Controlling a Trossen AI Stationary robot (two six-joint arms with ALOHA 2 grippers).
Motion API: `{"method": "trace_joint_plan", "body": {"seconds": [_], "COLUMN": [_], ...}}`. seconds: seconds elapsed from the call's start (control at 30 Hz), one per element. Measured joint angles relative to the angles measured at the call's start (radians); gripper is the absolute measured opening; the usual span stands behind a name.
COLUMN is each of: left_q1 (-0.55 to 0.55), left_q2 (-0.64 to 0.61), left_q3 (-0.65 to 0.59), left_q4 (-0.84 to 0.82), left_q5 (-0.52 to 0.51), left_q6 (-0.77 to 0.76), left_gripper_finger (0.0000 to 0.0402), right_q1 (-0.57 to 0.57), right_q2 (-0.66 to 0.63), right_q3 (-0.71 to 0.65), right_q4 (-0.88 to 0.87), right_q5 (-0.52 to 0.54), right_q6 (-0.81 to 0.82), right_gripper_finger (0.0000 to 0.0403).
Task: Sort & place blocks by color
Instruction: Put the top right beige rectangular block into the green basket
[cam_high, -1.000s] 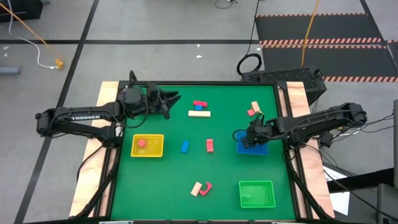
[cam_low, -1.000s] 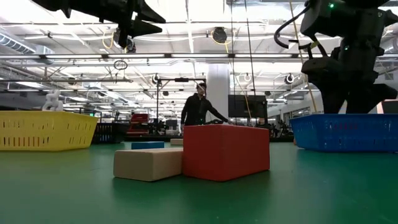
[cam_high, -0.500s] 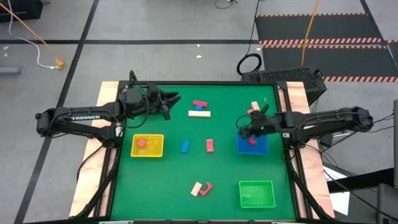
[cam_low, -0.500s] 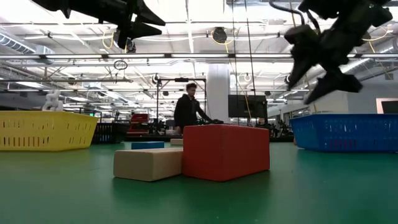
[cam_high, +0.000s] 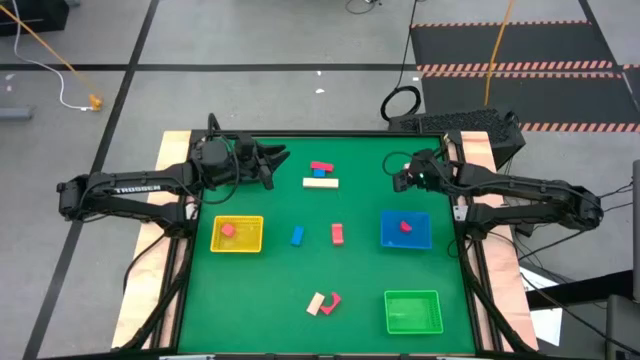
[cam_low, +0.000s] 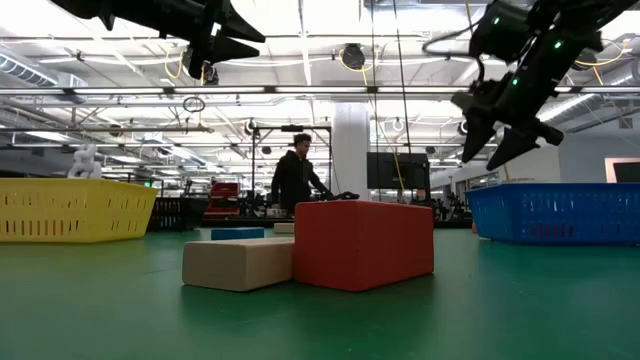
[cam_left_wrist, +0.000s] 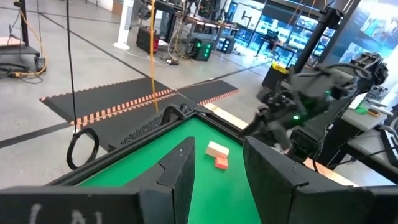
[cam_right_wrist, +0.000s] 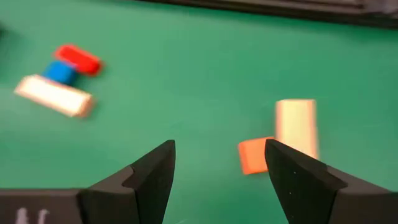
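My right gripper (cam_high: 400, 175) hangs open above the table's far right corner, slanting down. Just ahead of its fingers (cam_right_wrist: 217, 168) lie a tan block (cam_right_wrist: 297, 124) and an orange-red block (cam_right_wrist: 254, 155), side by side on the green mat. A red block (cam_high: 405, 227) lies in the blue tray (cam_high: 388, 238). Another red block (cam_high: 228, 230) lies in the yellow tray (cam_high: 250, 240). My left gripper (cam_high: 278, 160) waits level above the far left, open and empty (cam_left_wrist: 214, 168). Loose blue (cam_high: 297, 235) and red (cam_high: 338, 234) blocks lie mid-table.
A red, a blue and a tan block (cam_high: 321, 182) lie grouped at the far centre. A tan and red pair (cam_high: 322, 302) lies near the front edge. A green tray (cam_high: 413, 311) stands at the front right. A person (cam_low: 293, 180) walks in the room behind.
My right gripper has risen from the blue tray and swung toward the table's far edge, tipping up from pointing steeply down. It now hangs over the tan and orange-red pair. The red block in the blue tray has come into view behind it.
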Motion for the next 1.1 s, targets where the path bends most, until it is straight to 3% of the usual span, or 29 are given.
{"method": "trace_joint_plan", "body": {"seconds": [0.23,0.87,0.97,1.1], "left_q1": [0.0,0.0,0.0,0.0], "left_q2": [0.0,0.0,0.0,0.0], "left_q3": [0.0,0.0,0.0,0.0], "left_q4": [0.0,0.0,-0.001,-0.002], "left_q5": [0.0,-0.001,-0.001,-0.001], "left_q6": [-0.009,-0.01,-0.01,-0.009], "left_gripper_finger": [0.0136,0.0136,0.0136,0.0136], "right_q1": [-0.133,-0.285,-0.303,-0.321], "right_q2": [0.144,0.428,0.461,0.486], "right_q3": [0.0,0.0,0.0,0.004], "right_q4": [0.008,0.123,0.132,0.148], "right_q5": [-0.02,-0.046,-0.096,-0.124], "right_q6": [-0.022,-0.151,-0.142,-0.129], "right_gripper_finger": [0.0237,0.0236,0.0216,0.0149]}}
